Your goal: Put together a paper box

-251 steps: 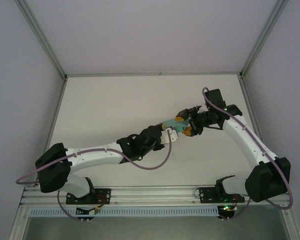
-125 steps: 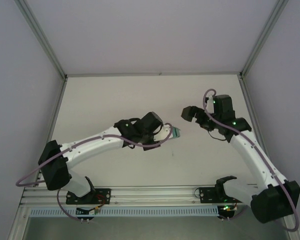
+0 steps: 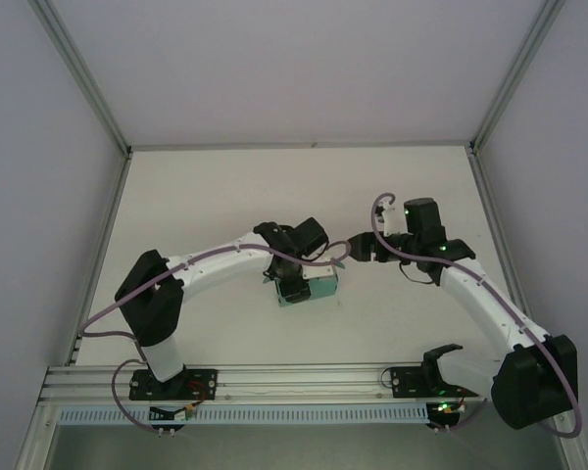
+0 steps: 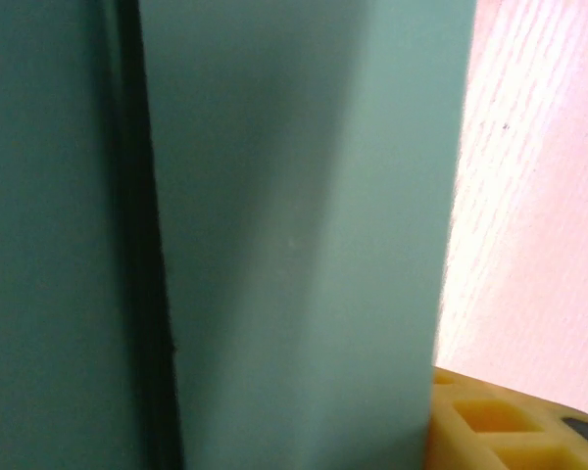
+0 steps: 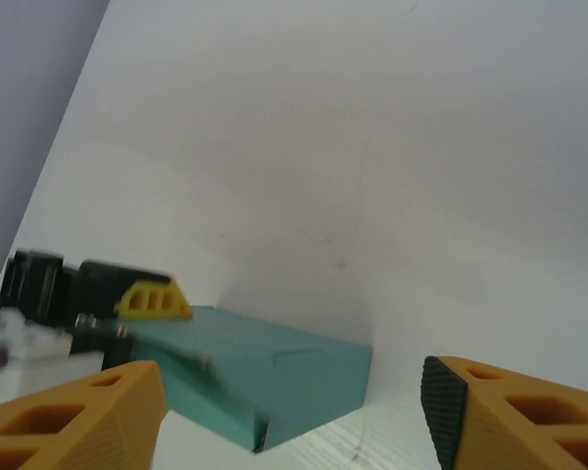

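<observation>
Paper box (image 3: 314,291) lies on counter (image 3: 206,196), box-shaped, under left gripper (image 3: 296,282). Yellow finger (image 4: 490,423) touches box edge, probably to steady it; grip state you cannot tell. Right gripper (image 3: 357,251) is wide open, empty, just beside box.

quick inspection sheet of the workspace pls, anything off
surface: white table, no marks or spills seen
job's things: teal paper box folded into a rectangular shape, end flaps still sticking out, lying on the table near the centre
clutter: nothing seen
grippers: left gripper half open at the box, a yellow finger against its side; right gripper open, apart from the box, facing it
cables: purple cables run along both arms, looping free near the wrists, none touching the box
surroundings: pale walls, aluminium rail carrying the arm bases
</observation>
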